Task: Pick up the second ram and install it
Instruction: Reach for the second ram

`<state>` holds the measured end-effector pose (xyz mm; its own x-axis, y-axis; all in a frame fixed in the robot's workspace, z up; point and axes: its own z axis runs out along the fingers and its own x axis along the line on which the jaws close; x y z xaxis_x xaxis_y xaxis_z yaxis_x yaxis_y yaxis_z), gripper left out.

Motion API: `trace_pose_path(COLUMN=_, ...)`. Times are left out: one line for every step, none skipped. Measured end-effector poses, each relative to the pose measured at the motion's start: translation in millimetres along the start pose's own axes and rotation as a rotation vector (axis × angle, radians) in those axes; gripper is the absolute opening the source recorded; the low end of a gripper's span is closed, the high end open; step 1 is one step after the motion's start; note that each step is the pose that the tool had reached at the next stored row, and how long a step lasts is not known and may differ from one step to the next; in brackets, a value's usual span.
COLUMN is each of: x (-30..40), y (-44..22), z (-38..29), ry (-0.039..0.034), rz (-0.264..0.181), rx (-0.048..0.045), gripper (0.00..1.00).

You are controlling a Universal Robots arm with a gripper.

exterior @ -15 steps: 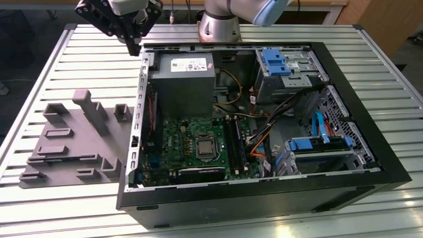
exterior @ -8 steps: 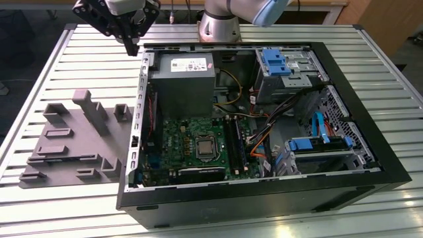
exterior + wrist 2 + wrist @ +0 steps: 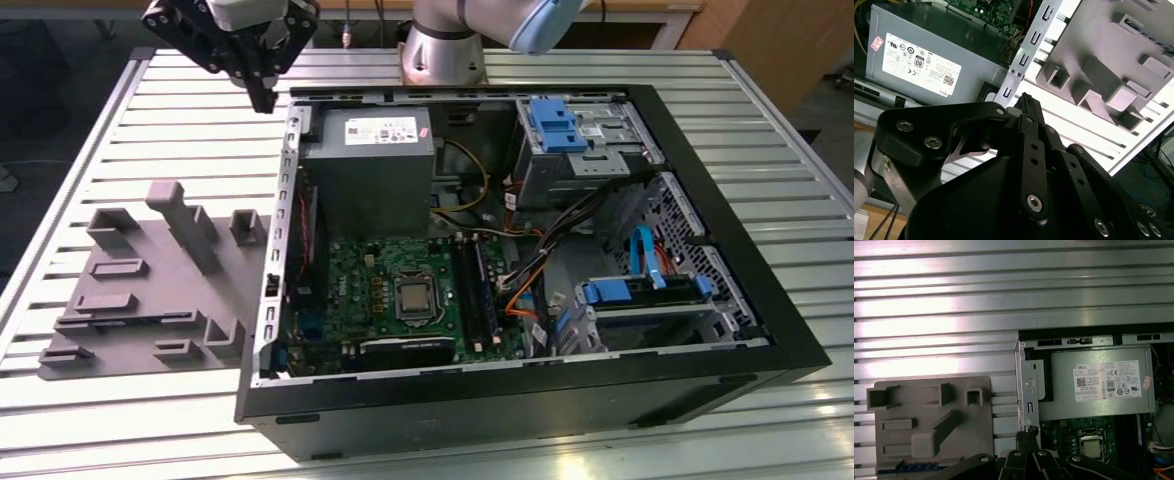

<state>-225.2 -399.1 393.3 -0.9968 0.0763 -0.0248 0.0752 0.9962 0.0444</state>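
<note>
The gripper, fingers pinched together on nothing, hangs well apart from what seems the second ram, a dark strip in the grey tray below them, so a good grasp needs them spread and squared to its long edges.

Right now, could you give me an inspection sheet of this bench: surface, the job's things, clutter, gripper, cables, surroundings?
Surface: slatted metal table, carrying everything.
Job's things: memory slots on the board inside the open case; what sits in them is too small to tell.
Clutter: grey tray on the table, on the exterior view's left of the case.
Gripper: gripper shut, fingertips together, above the table at the case's far corner near the power supply, touching nothing.
Cables: orange, yellow and black wires inside the case.
Surroundings: arm base at the table's far edge; wooden furniture behind.
</note>
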Motion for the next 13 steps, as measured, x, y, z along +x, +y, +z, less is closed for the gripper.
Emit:
trace_pose_path(x=0.2, y=0.0, z=0.0, ry=0.0000, rz=0.000, rx=0.0000, gripper=0.11)
trace_pose_path(x=0.5, y=0.0, z=0.0, ry=0.0000, rz=0.000, rx=0.0000, gripper=0.11)
trace_pose_path(x=0.7, y=0.0, z=0.0, ry=0.0001, rz=0.000, rx=0.0000, gripper=0.11)
trace_pose_path(x=1.0, y=-0.1, z=0.0, ry=0.0001, rz=0.000, rx=0.0000, gripper=0.11)
trace_pose_path(x=1.3, y=-0.1, z=0.0, ry=0.0000, rz=0.000, rx=0.0000, gripper=0.11)
trace_pose_path(x=1.5, y=-0.1, z=-0.1, ry=0.0000, rz=0.000, rx=0.0000, gripper=0.11)
trace_pose_path(x=1.7, y=-0.1, z=0.0, ry=0.0000, rz=0.000, rx=-0.0001, gripper=0.11)
trace_pose_path(x=2.0, y=-0.1, z=-0.1, ry=0.0001, rz=0.000, rx=0.0000, gripper=0.11)
trace_pose_path(x=2.3, y=-0.2, z=-0.1, ry=0.0000, rz=0.000, rx=0.0000, gripper=0.11)
trace_pose_path(x=2.7, y=-0.2, z=-0.1, ry=0.0000, rz=0.000, rx=0.0000, gripper=0.11)
trace_pose_path(x=3.0, y=-0.2, z=-0.1, ry=0.0000, rz=0.000, rx=0.0000, gripper=0.11)
trace_pose_path(x=3.3, y=-0.2, z=-0.1, ry=0.0000, rz=0.000, rx=0.0000, gripper=0.11)
trace_pose_path(x=3.6, y=-0.3, z=-0.1, ry=0.0000, rz=0.000, rx=0.0000, gripper=0.11)
